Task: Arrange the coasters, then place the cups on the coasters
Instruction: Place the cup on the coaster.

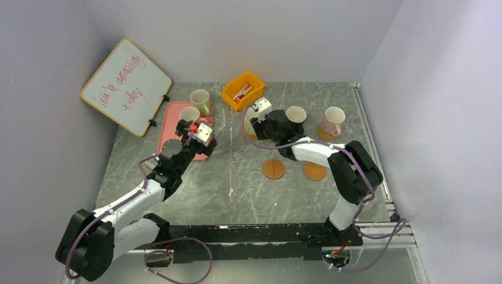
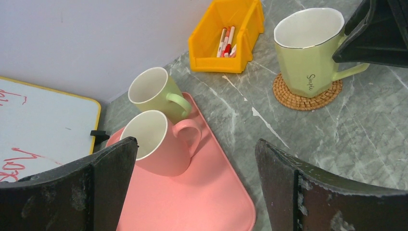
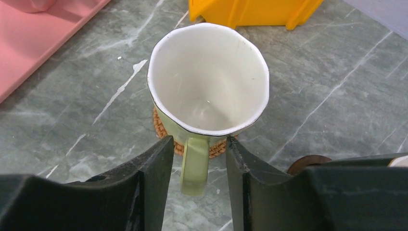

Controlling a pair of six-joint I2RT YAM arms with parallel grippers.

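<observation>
**A:** What is the right gripper [image 3: 199, 143] doing?

**B:** It sits low to the right of the pale green mug [image 3: 207, 77], one finger on each side of the handle. The jaws are partly apart, and a thin strip of desk [image 3: 337, 96] shows between each finger and the handle, so it holds nothing.

**A:** And the mug itself?

**B:** It stands upright on the woven coaster [image 2: 308, 98], just in front of the yellow bin [image 2: 211, 62].

**A:** The left gripper [image 2: 195, 144]?

**B:** It is spread wide and empty, hanging over the pink tray [image 2: 202, 202]. A pink mug [image 2: 159, 149] stands on the tray just ahead of its fingers. The second green mug [image 2: 154, 91] is right behind that one, at the tray's far corner.

**A:** Where are the other cups?

**B:** The black mug [image 1: 296, 115] stands to the right of the green one. I cannot tell what is under it. Further right, the other pink mug [image 1: 334, 120] stands on an orange coaster [image 1: 323, 132].

**A:** Any coasters without a cup?

**B:** Two. A second orange coaster [image 1: 273, 169] and a third orange coaster [image 1: 314, 171] lie side by side, nearer the arms.
</observation>
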